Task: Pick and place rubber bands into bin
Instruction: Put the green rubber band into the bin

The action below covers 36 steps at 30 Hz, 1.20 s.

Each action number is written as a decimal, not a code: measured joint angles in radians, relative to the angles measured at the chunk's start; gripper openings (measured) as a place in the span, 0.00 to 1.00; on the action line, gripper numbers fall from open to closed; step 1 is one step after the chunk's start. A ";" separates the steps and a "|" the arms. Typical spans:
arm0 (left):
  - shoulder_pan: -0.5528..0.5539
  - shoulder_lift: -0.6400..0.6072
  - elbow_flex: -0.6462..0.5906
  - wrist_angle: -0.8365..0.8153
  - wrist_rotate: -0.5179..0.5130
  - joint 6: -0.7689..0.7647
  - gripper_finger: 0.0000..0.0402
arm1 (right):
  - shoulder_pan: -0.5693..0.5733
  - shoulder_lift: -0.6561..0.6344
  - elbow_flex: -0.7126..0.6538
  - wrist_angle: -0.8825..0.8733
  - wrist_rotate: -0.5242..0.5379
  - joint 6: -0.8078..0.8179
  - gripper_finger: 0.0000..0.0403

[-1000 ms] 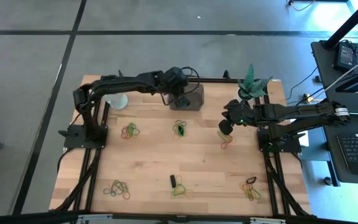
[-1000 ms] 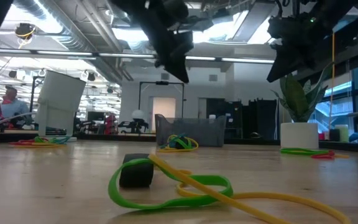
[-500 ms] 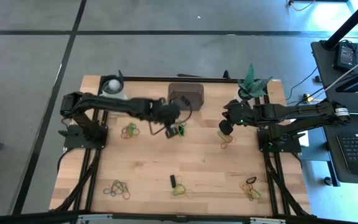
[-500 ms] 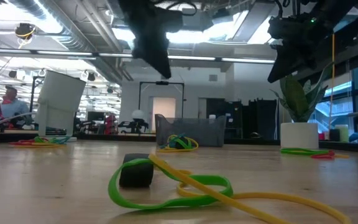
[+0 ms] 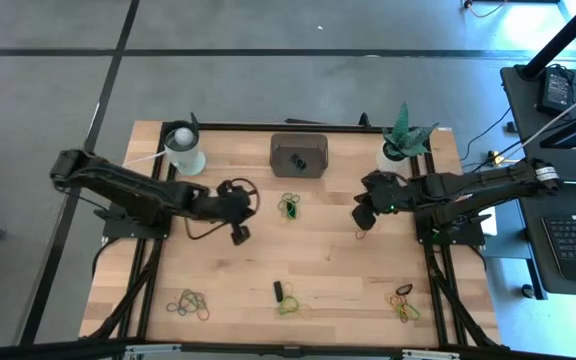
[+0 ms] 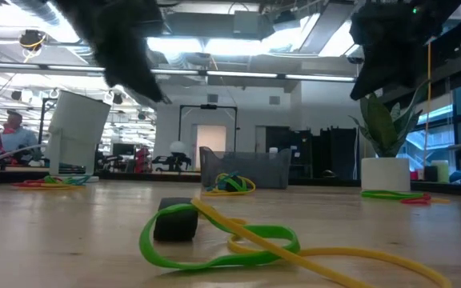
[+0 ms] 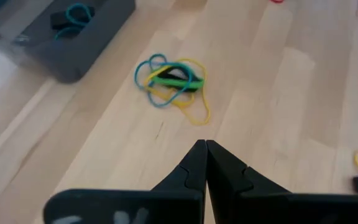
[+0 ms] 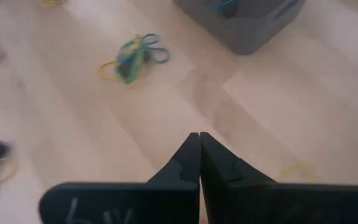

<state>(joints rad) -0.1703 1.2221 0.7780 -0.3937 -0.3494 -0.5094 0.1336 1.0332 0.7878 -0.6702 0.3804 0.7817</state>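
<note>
Both grippers' jaws pressed together, holding nothing.

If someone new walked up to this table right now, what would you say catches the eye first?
Probably the two dark arms reaching in from either side, the left tool and right tool both shut and empty above the wood. Next, the colourful rubber bands scattered in small heaps across the table. The dark bin sits at the far edge, centre.
</note>
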 joint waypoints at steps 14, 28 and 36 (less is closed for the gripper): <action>0.002 -0.436 -0.191 0.000 0.018 0.191 0.01 | 0.221 0.390 0.432 -0.544 -0.140 0.450 0.00; 0.002 -0.520 -0.192 -0.033 0.116 0.397 0.01 | 0.537 0.488 0.444 -0.570 -0.526 0.897 0.01; 0.002 -0.520 -0.192 -0.028 0.117 0.393 0.01 | 0.661 0.488 0.385 -0.466 -0.613 1.151 0.03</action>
<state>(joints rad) -0.1684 0.7021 0.5861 -0.4218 -0.2322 -0.1162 0.7943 1.5208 1.1725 -1.1358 -0.2327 1.9326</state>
